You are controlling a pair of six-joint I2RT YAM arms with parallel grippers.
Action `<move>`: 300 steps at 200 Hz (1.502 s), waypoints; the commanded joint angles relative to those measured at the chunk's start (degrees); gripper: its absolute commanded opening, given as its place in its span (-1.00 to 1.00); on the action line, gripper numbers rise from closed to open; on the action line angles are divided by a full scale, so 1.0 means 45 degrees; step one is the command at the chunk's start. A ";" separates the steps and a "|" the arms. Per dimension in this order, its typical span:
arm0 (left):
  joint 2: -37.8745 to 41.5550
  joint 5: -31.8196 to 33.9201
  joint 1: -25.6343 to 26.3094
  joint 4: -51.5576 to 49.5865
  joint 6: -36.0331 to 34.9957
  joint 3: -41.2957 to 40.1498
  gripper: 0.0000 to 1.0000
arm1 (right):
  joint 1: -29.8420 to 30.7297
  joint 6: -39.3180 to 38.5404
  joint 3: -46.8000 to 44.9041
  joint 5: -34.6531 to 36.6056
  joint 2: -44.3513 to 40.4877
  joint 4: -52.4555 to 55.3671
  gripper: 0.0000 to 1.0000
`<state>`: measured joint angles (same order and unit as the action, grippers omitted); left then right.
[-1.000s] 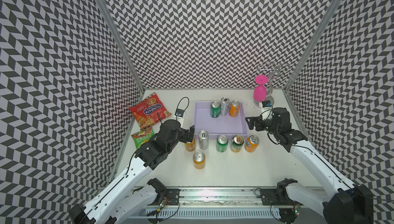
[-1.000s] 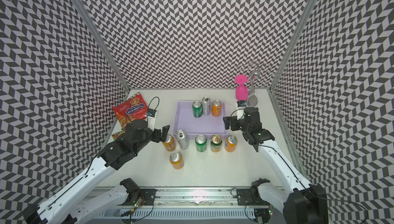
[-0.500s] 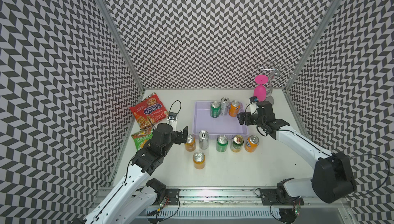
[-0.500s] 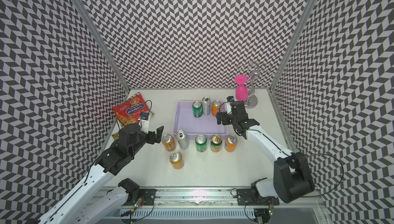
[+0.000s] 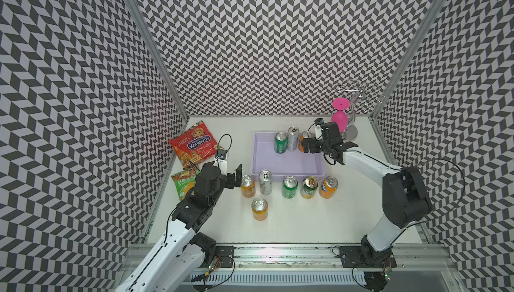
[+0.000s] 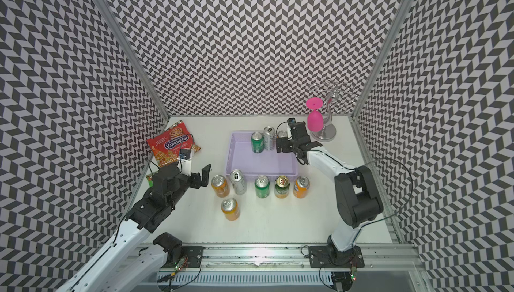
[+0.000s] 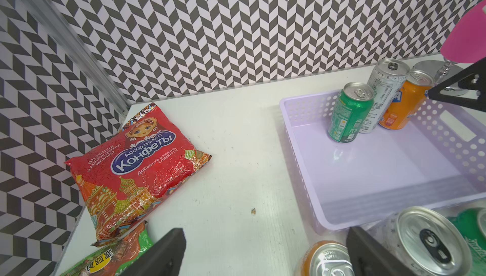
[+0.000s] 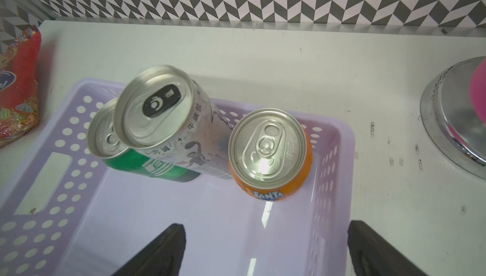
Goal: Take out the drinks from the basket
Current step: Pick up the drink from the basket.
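Observation:
The lavender basket [image 5: 286, 162] holds three drinks along its far wall: a green can [image 5: 281, 142], a silver-white can [image 5: 293, 137] and an orange can [image 8: 268, 151]. My right gripper [image 5: 307, 144] hovers open just above and in front of the orange can, by the basket's far right corner, its jaws wide apart and empty in the right wrist view [image 8: 265, 248]. Several more cans stand on the table in front of the basket. My left gripper [image 5: 236, 178] is open and empty beside the leftmost orange can [image 5: 247, 186], not touching it.
A red snack bag [image 5: 194, 146] and a green snack bag [image 5: 185, 183] lie by the left wall, near my left arm. A pink goblet [image 5: 340, 115] hangs upside down on a chrome rack [image 5: 351, 133] just behind my right gripper. One orange can [image 5: 259, 209] stands alone, nearer the front.
My right gripper has moved from beside the basket's right wall back to its far right corner, over the orange can. My left gripper has drawn slightly left, away from the table's orange can.

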<state>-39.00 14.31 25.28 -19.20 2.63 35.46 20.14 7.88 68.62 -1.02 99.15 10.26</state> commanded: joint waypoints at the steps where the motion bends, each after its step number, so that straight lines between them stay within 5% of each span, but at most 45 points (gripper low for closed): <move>1: 0.0163 -0.0210 -0.0122 0.0532 -0.0132 -0.0068 0.98 | 0.0075 -0.0191 0.0633 0.0176 0.0551 -0.0717 0.99; 173: -0.0529 -0.0981 -0.0860 0.0712 -0.0173 -0.0068 0.99 | 0.0075 -0.0760 0.2759 0.0138 0.3427 -0.1057 0.61; 234: -0.0736 -0.1203 -0.1069 0.0751 -0.0172 -0.0068 0.99 | 0.0075 -0.1239 0.2320 0.0179 0.2807 -0.1636 0.28; 300: -0.0786 -0.1431 -0.1208 0.0765 -0.0170 -0.0047 0.99 | 0.0075 -0.1322 0.1179 0.0344 0.1158 -0.1985 0.22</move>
<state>-42.76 8.97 20.36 -17.52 2.42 35.33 20.12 2.33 75.11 0.21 110.54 7.27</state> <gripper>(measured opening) 0.993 0.694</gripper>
